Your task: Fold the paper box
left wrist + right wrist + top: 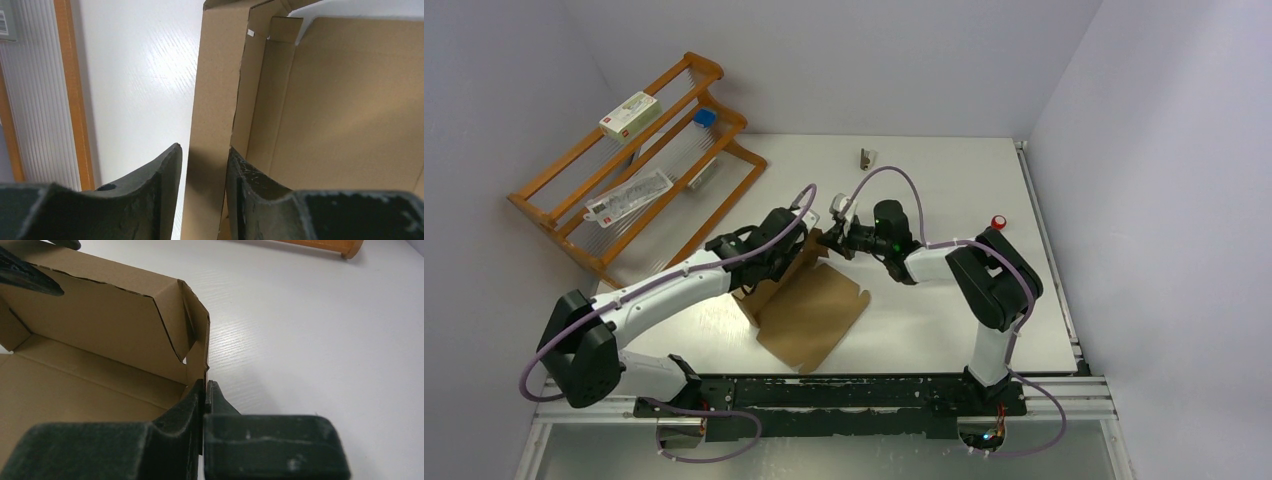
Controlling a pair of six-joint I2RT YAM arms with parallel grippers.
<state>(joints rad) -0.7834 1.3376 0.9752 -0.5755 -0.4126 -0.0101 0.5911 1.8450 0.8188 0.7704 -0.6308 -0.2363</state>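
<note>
The paper box (814, 310) is brown cardboard lying mid-table, its base flat and its far walls raised. In the left wrist view a tall side wall (215, 100) stands between the fingers of my left gripper (205, 155). The right finger (240, 185) touches it, and a sliver of white table shows beside the left finger (165, 185), so the jaws are open around the wall. My right gripper (206, 385) is shut on the thin edge of the box's corner wall (197, 345). In the top view my right gripper is at the box's far corner and my left is partway along the side wall.
A wooden rack (634, 160) at the back left holds a white carton (630, 114) and a flat packet (629, 197). A small grey object (867, 157) stands near the back edge. A red-capped item (998, 221) sits by the right arm.
</note>
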